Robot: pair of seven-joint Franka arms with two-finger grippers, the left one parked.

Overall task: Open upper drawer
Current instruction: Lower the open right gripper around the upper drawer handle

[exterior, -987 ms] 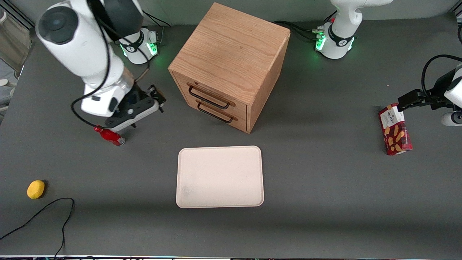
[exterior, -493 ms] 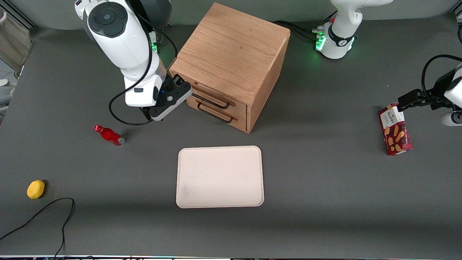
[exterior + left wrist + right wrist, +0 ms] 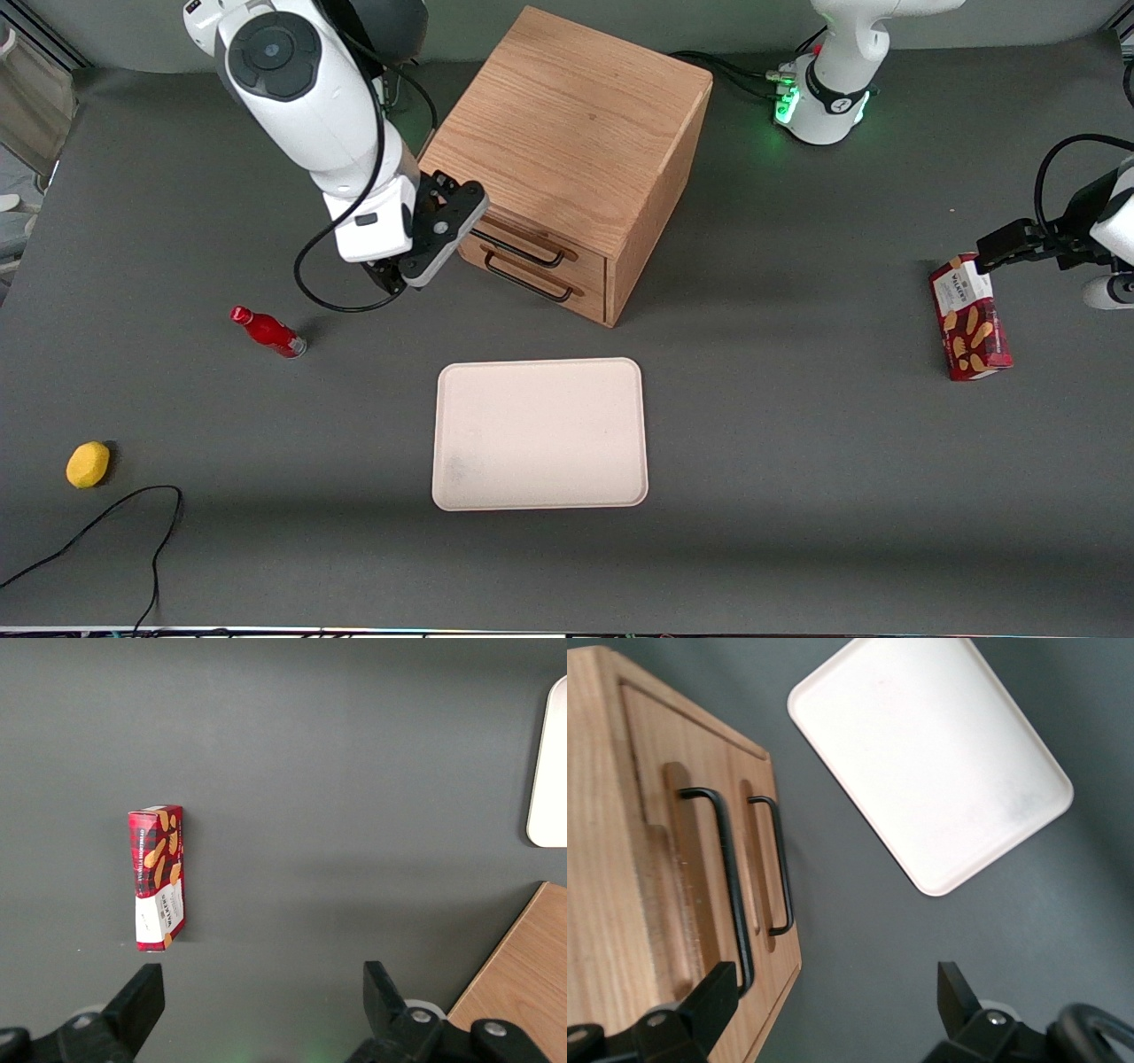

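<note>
With its claw [image 3: 833, 1010] spread wide at the end of the upper drawer [image 3: 518, 237] handle [image 3: 726, 877], seemingly not yet around it, the approach needs closing on that wire.

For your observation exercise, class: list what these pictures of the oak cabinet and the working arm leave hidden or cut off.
- Front view: the white arm covers one end of the upper oak drawer's thin black wire handle.
- Right wrist view: the black two-finger gripper, jaws open, is cut by the frame edge; contact with that handle cannot be judged.
- Every view: the inside of both drawers, shut in the oak-wood cabinet.
</note>
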